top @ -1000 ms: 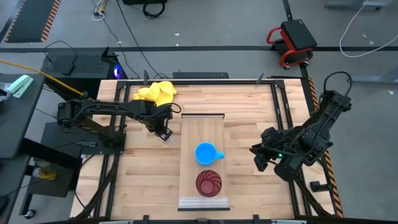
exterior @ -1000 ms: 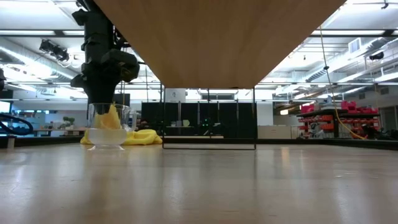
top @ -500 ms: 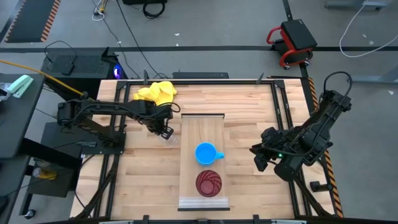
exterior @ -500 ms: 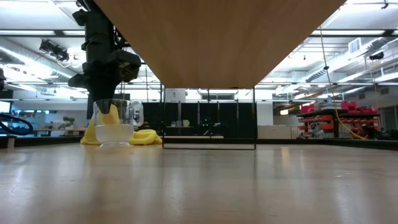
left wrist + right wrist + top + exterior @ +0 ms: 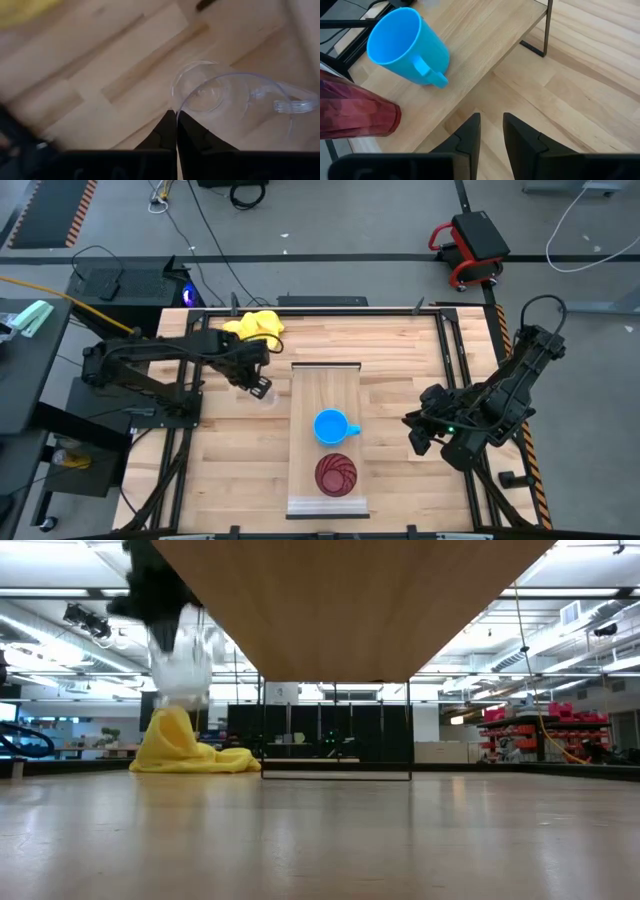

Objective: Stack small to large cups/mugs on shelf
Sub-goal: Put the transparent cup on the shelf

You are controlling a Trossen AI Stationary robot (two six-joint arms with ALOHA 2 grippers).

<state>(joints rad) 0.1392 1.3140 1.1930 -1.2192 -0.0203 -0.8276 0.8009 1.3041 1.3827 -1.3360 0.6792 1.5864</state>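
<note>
My left gripper [image 5: 258, 385] is shut on the small clear glass cup [image 5: 215, 95], which hangs above the table left of the shelf [image 5: 325, 380]; the low view shows the cup [image 5: 183, 660] in the air. The bright blue mug [image 5: 332, 426] and the dark red tumbler [image 5: 335, 473] stand on the shelf, the tumbler nearer the table's near edge. My right gripper [image 5: 418, 432] is open and empty, right of the shelf, facing the mug [image 5: 407, 45] and the tumbler [image 5: 355, 117]. My left gripper pinches the cup's rim [image 5: 176, 107] between its two fingers, one finger inside the wall and one outside. The fingers come from above, pointing down. The cup is lifted clear of the table and hangs below the fingers, roughly upright, its handle [image 5: 290, 105] on the side away from them.
A yellow cloth [image 5: 252, 327] lies crumpled at the table's far left, behind the left gripper; it also shows in the low view [image 5: 190, 745]. The shelf stands raised on thin dark legs [image 5: 547, 30], with bare board on its far half.
My left gripper has gone up with the glass cup. The cup stood on the table a second ago and now hangs clear of it, its base just at the top of the yellow cloth in the low view.
</note>
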